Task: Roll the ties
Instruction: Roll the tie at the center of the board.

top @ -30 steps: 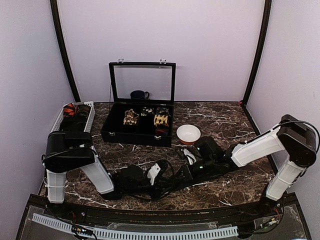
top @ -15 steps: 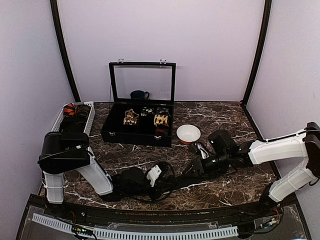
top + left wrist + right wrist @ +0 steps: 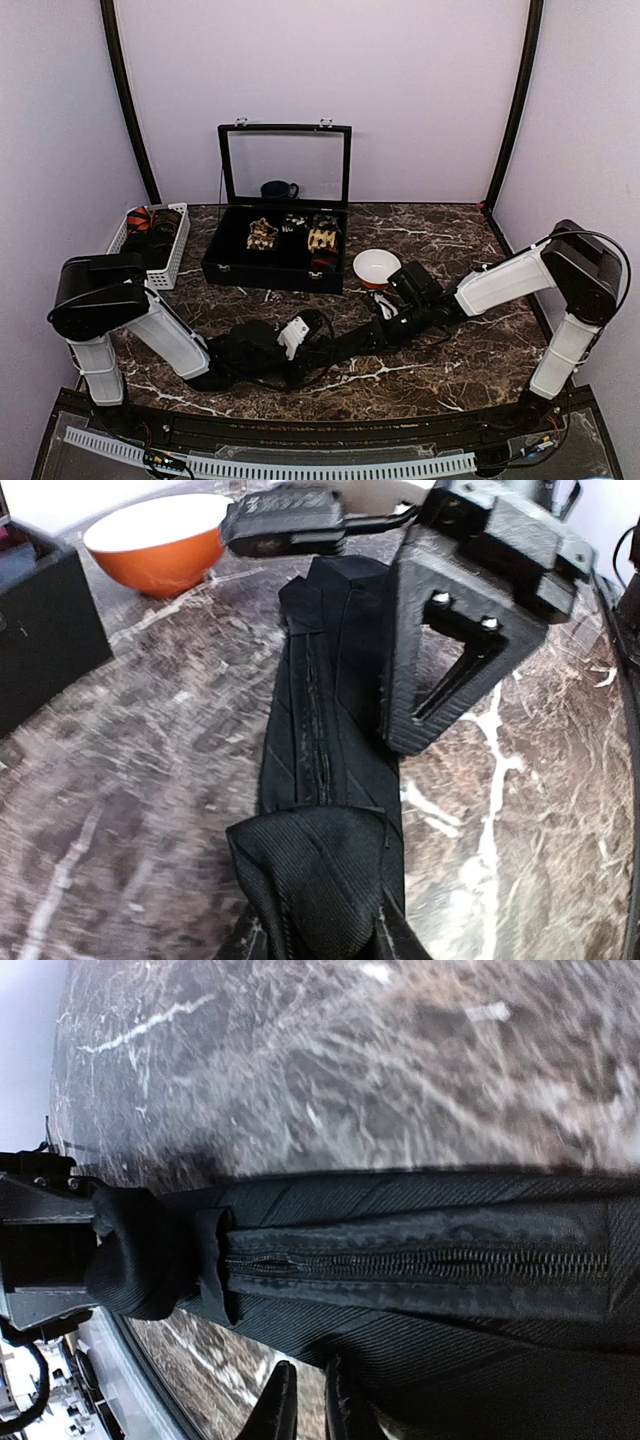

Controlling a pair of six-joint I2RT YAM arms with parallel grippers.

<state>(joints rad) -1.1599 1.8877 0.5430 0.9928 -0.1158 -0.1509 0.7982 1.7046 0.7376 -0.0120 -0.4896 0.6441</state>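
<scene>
Low across the bench's (image 3: 480, 350) near centre, a black tie (image 3: 350, 340) strung between the left end effector (image 3: 312, 345) and right end effector (image 3: 388, 322) bars passage. An open case (image 3: 275, 262), a bowl (image 3: 377, 267) and a basket (image 3: 150, 240) crowd the far side. Bare marble lies far right and near right.

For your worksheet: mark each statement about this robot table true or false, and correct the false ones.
1. One end of the black tie is rolled up, and the rest lies flat on the marble table. True.
2. The glass lid of the case is shut. False: it stands open, upright at the back of the case.
3. The bowl is white inside and orange outside. True.
4. The white basket sits on the right arm's side of the table. False: it is on the left arm's side, beside the case.
5. The tie lies with its seam side facing up. True.
</scene>
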